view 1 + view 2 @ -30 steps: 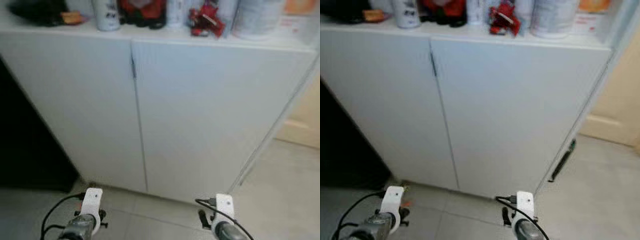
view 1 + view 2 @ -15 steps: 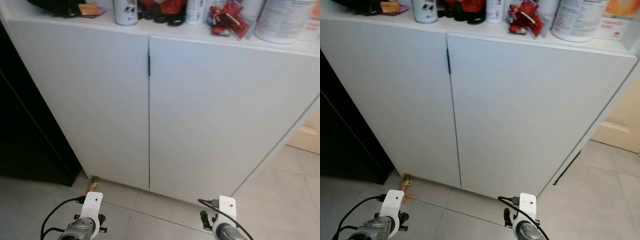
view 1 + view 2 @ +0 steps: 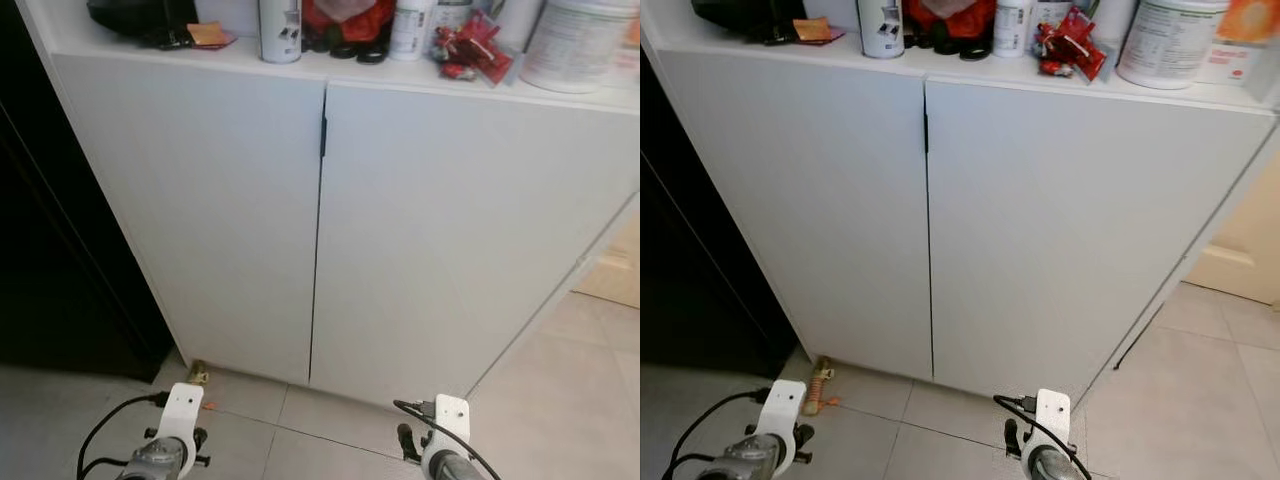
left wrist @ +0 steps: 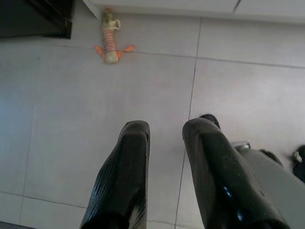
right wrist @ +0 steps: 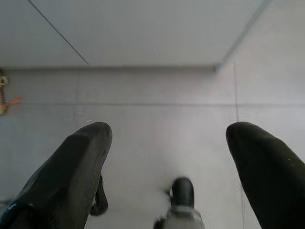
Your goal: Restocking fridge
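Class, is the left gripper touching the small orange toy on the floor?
Apart. The left wrist view shows bare tile between the left gripper and the toy, which lies near the white cabinet's base.

A two-door cabinet (image 3: 400,240) is seen ahead, standing on a tiled floor (image 3: 560,400). On its top, from left to right, a bag (image 3: 140,18), a can (image 3: 280,30), a bottle (image 3: 411,28), a packet (image 3: 478,52) and a tub (image 3: 580,45) are set. A toy (image 3: 820,386) lies on the floor by the cabinet's lower left corner. A doorway (image 3: 620,270) is found to the right.
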`<state>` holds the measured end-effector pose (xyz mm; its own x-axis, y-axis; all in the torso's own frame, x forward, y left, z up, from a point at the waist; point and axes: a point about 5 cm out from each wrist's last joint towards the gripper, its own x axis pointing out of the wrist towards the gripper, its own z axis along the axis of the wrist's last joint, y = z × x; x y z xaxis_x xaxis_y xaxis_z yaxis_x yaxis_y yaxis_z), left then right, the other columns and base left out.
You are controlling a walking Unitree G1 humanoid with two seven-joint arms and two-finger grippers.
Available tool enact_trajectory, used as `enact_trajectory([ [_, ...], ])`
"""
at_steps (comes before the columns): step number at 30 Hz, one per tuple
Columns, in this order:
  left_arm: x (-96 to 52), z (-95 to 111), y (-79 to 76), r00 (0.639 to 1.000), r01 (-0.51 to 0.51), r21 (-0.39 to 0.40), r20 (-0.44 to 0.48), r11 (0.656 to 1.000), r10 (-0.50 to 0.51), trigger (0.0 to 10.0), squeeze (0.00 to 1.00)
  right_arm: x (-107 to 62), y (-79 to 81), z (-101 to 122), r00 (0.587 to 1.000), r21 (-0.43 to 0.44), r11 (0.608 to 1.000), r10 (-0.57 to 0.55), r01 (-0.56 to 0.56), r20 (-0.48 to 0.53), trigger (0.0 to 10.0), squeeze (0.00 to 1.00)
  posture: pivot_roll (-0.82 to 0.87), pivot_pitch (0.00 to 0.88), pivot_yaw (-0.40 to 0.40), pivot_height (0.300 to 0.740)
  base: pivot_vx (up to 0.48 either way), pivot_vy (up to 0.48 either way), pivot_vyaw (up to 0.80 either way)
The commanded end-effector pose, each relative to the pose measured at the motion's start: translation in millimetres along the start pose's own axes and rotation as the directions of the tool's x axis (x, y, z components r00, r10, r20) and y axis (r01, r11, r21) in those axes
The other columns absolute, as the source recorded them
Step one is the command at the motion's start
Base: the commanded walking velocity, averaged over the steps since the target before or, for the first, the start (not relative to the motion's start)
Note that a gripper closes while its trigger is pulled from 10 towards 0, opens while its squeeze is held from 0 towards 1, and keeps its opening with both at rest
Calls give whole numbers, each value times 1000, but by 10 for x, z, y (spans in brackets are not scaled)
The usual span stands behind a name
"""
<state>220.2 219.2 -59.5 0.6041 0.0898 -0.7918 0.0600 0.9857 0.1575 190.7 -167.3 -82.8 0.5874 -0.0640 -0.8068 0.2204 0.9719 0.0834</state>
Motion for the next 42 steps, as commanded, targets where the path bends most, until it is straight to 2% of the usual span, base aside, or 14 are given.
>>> enact_trajectory([
  [1, -14, -126, -25, 1000, 1, 4, -28, 1000, -1, 10000, 0, -18, -37, -93, 1000, -4, 1000, -10, 10, -21, 10000, 0, -33, 0, -16, 740, 0, 0, 0],
  [6, -73, -454, -103, 996, 19, 1, -88, 1000, -19, 10000, 0, -102, -176, -392, 997, 9, 999, -38, 38, -64, 10000, 0, -62, 0, -16, 740, 0, 0, 0],
  [8, -79, -482, -114, 995, 24, 7, -92, 1000, -24, 10000, 0, -112, -192, -419, 997, 14, 999, -41, 42, -65, 10000, 0, -62, 0, -16, 740, 0, 0, 0],
  [11, -121, -652, -192, 992, 35, -7, -121, 999, -35, 10000, 0, -168, -305, -563, 994, -6, 998, -61, 61, -92, 10000, 0, -99, 0, 20, 740, 0, 0, 0],
  [12, -133, -699, -219, 990, 45, 7, -134, 999, -44, 10000, 0, -186, -341, -600, 993, -6, 998, -68, 68, -94, 10000, 0, -134, 7, 53, 740, 0, 262, 0],
  [15, -145, -742, -244, 987, 61, 40, -149, 997, -55, 10000, 0, -204, -377, -633, 993, -7, 997, -75, 75, -93, 10000, 0, -152, 15, 69, 740, 0, 266, 0],
  [22, -150, -753, -248, 987, 66, 39, -148, 997, -59, 10000, 0, -212, -394, -642, 992, -25, 996, -89, 87, -90, 10000, 0, -184, 19, 87, 740, 0, 278, 0],
  [23, -136, -699, -188, 990, 54, 49, -135, 997, -47, 10000, 0, -191, -331, -606, 994, -16, 997, -78, 77, -82, 10000, 0, -219, 17, 42, 740, 0, 296, 0],
  [24, -136, -699, -188, 990, 54, 49, -135, 997, -47, 10000, 0, -191, -331, -606, 994, -16, 997, -78, 77, -82, 10000, 0, -219, 17, 42, 740, 0, 296, 0],
  [25, -117, -612, -91, 993, 33, 61, -115, 998, -26, 10000, 0, -159, -225, -550, 996, -13, 998, -56, 55, -76, 10000, 0, -173, 12, 7, 740, 0, 304, 0],
  [26, -108, -554, -23, 996, 7, 56, -90, 998, -2, 10000, 0, -137, -143, -518, 996, -62, 998, -19, 14, -92, 10000, 0, -142, 11, -12, 740, 0, 330, 0],
  [31, -100, -486, 47, 998, -21, 29, -60, 999, 23, 10000, 0, -115, -51, -472, 996, -61, 998, -3, -2, -87, 10000, 0, -84, 0, -45, 740, 0, 362, 0],
  [37, -83, -420, 39, 998, -14, 44, -53, 999, 17, 10000, 0, -95, -47, -400, 998, -67, 998, -6, 2, -69, 10000, 0, -78, 0, -38, 740, 0, 379, 0],
  [42, -53, -320, -14, 999, -4, 54, -47, 999, 7, 10000, 0, -71, -88, -279, 999, -20, 999, -26, 25, -25, 10000, 0, -109, 0, 20, 740, 0, 392, 0],
])
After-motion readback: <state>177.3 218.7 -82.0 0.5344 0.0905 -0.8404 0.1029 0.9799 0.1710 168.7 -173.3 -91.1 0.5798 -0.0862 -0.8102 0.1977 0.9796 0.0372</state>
